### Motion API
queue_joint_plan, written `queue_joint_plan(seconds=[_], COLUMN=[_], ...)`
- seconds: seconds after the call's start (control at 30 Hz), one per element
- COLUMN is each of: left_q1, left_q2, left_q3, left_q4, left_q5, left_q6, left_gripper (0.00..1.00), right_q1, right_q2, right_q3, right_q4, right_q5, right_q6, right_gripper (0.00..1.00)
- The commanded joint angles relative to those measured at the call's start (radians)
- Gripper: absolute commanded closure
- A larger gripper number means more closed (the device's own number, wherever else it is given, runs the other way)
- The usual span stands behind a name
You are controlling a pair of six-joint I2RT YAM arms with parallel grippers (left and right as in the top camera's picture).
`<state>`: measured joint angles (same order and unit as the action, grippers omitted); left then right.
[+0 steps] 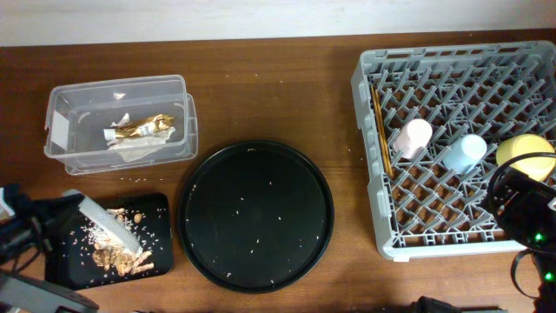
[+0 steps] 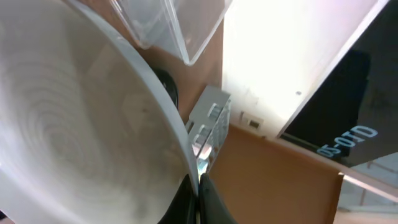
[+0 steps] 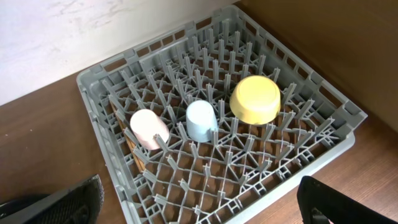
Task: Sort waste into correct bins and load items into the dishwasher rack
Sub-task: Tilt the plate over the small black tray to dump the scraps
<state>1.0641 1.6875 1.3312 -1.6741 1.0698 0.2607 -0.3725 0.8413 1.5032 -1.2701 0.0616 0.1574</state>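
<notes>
Only from above: we see the whole table at once, with the clear tub [image 1: 117, 91], the small black tray [image 1: 158, 209], the big round black tray [image 1: 256, 174] and the rack [image 1: 382, 235].
Only from the left wrist: the grey plate [image 2: 81, 124] is very close and fills the left half of the view. A corner of the clear tub shows at the top.
Only from the right wrist: we look down into the rack from its near side and see the pegs standing up between the cups.
Left gripper [image 2: 198, 199]: closed on the rim of the grey plate, and the rim runs down between its dark fingers.
Grey plate: from above it is tipped up on edge over the small black tray, with its low end down among the scraps.
Right gripper [image 3: 199, 193]: its fingers are wide apart with nothing between them, and it hangs by the near right part of the rack.
Clear tub: it holds the gold wrapper [image 1: 143, 128] and the white tissue [image 1: 130, 150], which touch each other.
Small black tray: it holds brown food scraps [image 1: 117, 258] and white rice grains [image 1: 91, 232].
Big round black tray: only a few loose rice grains lie on it.
Rack: the pink cup [image 3: 149, 129], the blue cup [image 3: 201, 120] and the yellow bowl [image 3: 255, 99] sit in a row among the pegs — the bowl is bottom up.
Chopsticks [image 1: 380, 130]: they lie along the left wall of the rack, just beside the pink cup.
</notes>
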Motion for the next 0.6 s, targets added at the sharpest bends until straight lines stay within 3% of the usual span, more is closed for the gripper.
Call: queue_joint_plan(seconds=[0.0, 0.3, 0.4, 0.57], left_q1=[0.043, 0.066, 0.082, 0.110], left_q2=[-0.014, -0.019, -0.031, -0.032], left_q3=[-0.011, -0.029, -0.045, -0.068], left_q4=[-0.015, -0.015, 0.016, -0.014], left_q5=[0.011, 0.015, 0.100, 0.153], left_q6=[0.010, -0.015, 0.024, -0.006], left_gripper=[0.99, 0.99, 0.99, 0.99], right_q1=[-0.006, -0.006, -0.006, -0.006], right_q2=[-0.004, -0.004, -0.004, -0.004], right_q3=[0.012, 0.011, 0.012, 0.011], right_q4=[0.003, 0.003, 0.003, 0.003], right_q5=[-0.002, -0.002, -0.002, -0.002], right_q6=[0.004, 0.004, 0.004, 0.004], right_gripper=[0.02, 0.02, 0.02, 0.02])
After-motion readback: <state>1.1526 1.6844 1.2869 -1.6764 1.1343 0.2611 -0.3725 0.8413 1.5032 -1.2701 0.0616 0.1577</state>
